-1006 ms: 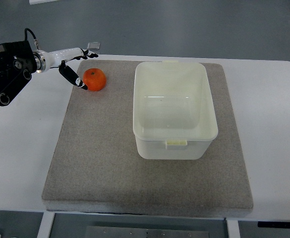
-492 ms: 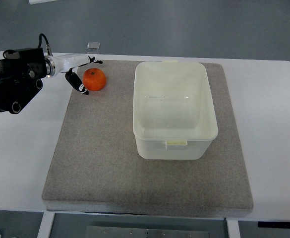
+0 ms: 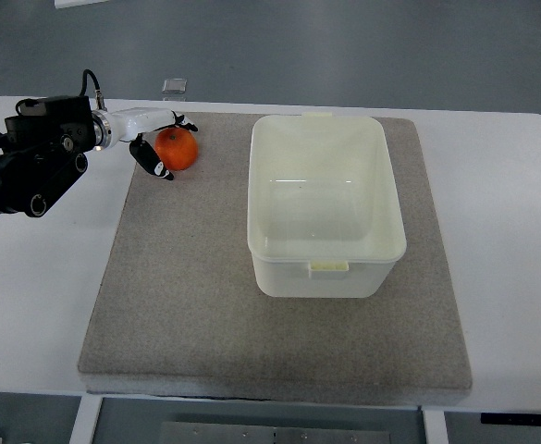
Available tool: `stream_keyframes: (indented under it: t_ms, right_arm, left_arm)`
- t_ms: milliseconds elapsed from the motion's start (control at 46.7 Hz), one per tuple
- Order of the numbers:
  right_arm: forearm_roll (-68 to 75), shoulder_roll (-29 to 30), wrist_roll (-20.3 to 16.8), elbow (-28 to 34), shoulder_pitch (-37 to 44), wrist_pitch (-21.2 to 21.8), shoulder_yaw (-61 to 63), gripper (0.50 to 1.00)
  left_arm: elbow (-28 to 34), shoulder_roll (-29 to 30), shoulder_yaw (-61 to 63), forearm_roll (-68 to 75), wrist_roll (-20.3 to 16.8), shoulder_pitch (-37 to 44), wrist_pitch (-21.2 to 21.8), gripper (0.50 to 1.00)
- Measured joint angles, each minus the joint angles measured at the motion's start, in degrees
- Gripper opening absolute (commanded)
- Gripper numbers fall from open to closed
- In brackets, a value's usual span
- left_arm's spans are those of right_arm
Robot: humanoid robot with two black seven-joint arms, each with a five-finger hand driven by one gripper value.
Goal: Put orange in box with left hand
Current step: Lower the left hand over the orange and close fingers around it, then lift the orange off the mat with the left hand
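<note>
An orange (image 3: 178, 149) lies on the grey mat (image 3: 196, 277) at its far left corner. My left hand (image 3: 164, 145) reaches in from the left edge and sits right against the orange's left side, fingers spread around it: the thumb below and left, the other fingers over its top. The fingers are not closed on the fruit, which still rests on the mat. An empty white plastic box (image 3: 325, 202) stands to the right of the orange in the mat's middle right. The right arm does not show.
The mat lies on a white table (image 3: 506, 231). A small grey object (image 3: 174, 87) sits at the table's far edge behind the orange. The black forearm and wrist (image 3: 30, 162) hang over the table's left side.
The left arm has moved right and slightly forward. The hand has slid closer around the orange, with its fingers now over the top. The orange and the box have stayed put.
</note>
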Motion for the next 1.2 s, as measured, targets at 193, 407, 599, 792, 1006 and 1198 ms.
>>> stream_keyframes:
  t_ms: [193, 407, 599, 792, 1006, 1198]
  right_arm:
    - [0.0, 0.0, 0.0, 0.0, 0.0, 0.0, 0.0, 0.932]
    - [0.0, 0.0, 0.0, 0.0, 0.0, 0.0, 0.0, 0.932]
    - [0.0, 0.0, 0.0, 0.0, 0.0, 0.0, 0.0, 0.932]
    - [0.0, 0.0, 0.0, 0.0, 0.0, 0.0, 0.0, 0.932]
    - [0.0, 0.0, -0.01, 0.0, 0.0, 0.0, 0.0, 0.932]
    - [0.0, 0.0, -0.01, 0.0, 0.0, 0.0, 0.0, 0.932]
  left_arm:
    - [-0.31, 0.01, 0.01, 0.01, -0.02, -0.14, -0.12, 0.5]
    - [-0.72, 0.43, 0.01, -0.17, -0.02, -1.05, -0.17, 0.5]
    - [-3.06, 1.92, -0.01, -1.16, -0.03, -3.05, -0.17, 0.5]
    - [-8.1, 7.0, -0.01, -3.81, -0.1, -5.84, -1.16, 0.5]
    - [-19.5, 13.56, -0.06, -6.56, 0.02, -6.57, -3.26, 0.5]
    - [-25.67, 16.37, -0.23, -9.92, 0.06, -7.54, -6.47, 0.5]
